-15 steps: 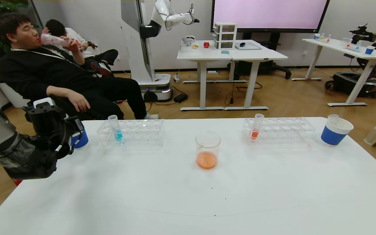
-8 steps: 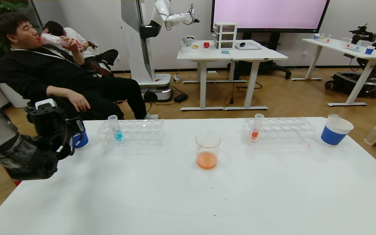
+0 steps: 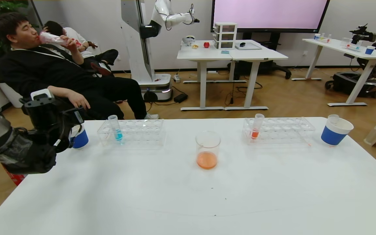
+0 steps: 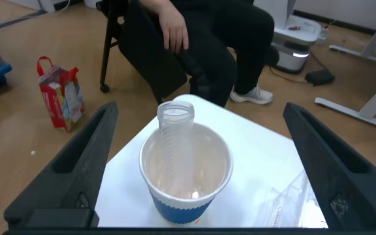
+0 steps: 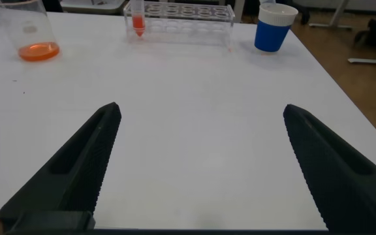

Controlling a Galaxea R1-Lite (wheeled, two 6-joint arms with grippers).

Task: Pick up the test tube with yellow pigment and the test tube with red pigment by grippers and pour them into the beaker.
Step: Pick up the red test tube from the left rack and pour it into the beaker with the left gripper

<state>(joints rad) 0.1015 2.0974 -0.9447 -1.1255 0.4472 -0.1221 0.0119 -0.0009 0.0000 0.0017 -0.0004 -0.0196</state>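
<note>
A: White surface (image 3: 162, 195) up front, an office floor with desks and a seated man behind. Beaker (image 3: 208, 150) sits dead centre with orange liquid already in it.

B: And the left hand (image 4: 194, 170) is out at the far-left corner, fingers spread wide, hovering right above a blue cup (image 4: 186, 171). An empty clear tube (image 4: 175, 147) stands inside that cup, touching neither finger.

A: So that tube looks dropped off. No yellow liquid visible in any tube, so I'd judge the yellow pour done.

B: Agreed. Red tube (image 3: 257, 126) stands upright in the left end of the right rack (image 3: 282, 130), far right of the beaker. A blue-liquid tube (image 3: 115, 127) is in the left rack (image 3: 135, 132); leave that alone.

A: How should the left arm finish here?

B: Lift straight up, fingers held wide, so nothing clips the tube or tips the cup. Only then swing back.

A: Pose?

B: Wrist nearly level, pointing forward over the cup, arm reaching from the near left.

A: Right hand (image 5: 198, 163)?

B: Low over the near right of the surface, fingers wide apart, holding nothing, pointed toward rack and beaker. It's the natural one to fetch the red tube.
</note>
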